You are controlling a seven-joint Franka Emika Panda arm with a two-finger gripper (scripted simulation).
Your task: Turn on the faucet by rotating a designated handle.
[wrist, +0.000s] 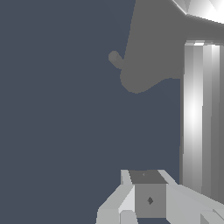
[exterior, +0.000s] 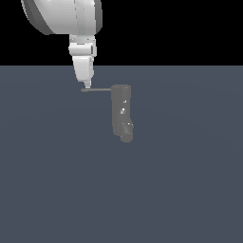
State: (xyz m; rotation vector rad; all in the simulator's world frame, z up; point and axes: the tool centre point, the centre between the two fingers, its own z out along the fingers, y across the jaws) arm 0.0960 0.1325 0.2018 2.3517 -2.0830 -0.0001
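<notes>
The faucet (exterior: 121, 110) is a dull-grey upright block with pale specks and a round spout nub (exterior: 126, 134) at its lower end. Its handle (exterior: 97, 89), a thin grey rod, sticks out from the body's top toward the exterior view's left. My gripper (exterior: 87, 85) points down with its tip right at the rod's free end, touching or nearly touching it. The fingers look pressed together, with nothing between them. In the wrist view the gripper (wrist: 148, 192) lies beside the handle (wrist: 201, 118), which shows as a bright cylinder running up to the faucet (wrist: 153, 43).
The faucet stands alone on a flat slate-blue floor (exterior: 180, 190). The large white arm (exterior: 66, 16) hangs over the upper part of the exterior view's left.
</notes>
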